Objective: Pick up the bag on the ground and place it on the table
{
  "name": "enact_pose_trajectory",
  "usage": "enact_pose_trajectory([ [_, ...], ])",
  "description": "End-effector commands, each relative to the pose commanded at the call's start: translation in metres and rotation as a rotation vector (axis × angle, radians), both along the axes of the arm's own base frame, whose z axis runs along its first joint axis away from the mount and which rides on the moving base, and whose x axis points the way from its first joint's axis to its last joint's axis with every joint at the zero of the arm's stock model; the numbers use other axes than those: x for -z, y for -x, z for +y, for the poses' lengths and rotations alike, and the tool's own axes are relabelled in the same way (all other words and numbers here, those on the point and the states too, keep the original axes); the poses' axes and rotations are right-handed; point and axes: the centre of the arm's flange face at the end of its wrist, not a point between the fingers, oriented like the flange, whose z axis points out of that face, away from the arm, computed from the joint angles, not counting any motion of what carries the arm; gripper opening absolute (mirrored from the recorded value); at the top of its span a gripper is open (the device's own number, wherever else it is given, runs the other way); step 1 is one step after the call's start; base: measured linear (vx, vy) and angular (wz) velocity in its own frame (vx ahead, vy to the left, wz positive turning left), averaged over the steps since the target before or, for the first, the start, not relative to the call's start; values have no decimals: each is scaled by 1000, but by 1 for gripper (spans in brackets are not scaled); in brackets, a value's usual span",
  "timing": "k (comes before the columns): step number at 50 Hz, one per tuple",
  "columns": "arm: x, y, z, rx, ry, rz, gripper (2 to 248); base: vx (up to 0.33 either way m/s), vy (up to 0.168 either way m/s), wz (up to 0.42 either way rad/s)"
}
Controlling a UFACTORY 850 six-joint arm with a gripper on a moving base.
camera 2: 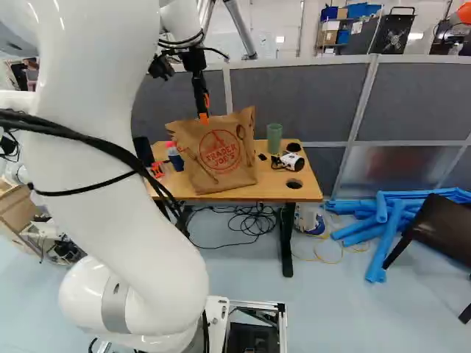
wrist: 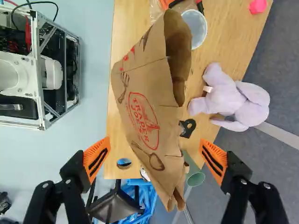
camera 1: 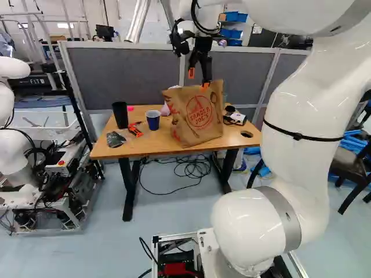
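The pale floor is bounded by grey partition panels; a dark chair and white wall are shown.

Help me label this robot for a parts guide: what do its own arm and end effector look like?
The arm is glossy white with thick, rounded sections, grey bands and black cables. The black end effector has two fingers with orange pads marked by black stripes.

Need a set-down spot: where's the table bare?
Table: at the back, between pink lump and purple plush; at the front edge, between blue cup and paper bag. Crowded: around green tumbler and white device; around black cup and orange tool.
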Motion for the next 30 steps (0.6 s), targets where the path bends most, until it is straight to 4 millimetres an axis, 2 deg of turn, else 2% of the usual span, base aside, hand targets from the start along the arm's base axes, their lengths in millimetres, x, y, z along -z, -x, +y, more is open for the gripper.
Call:
enact_pose_trajectory([
  [30,0,0,0,0,0,0,247,-81,-2,5],
])
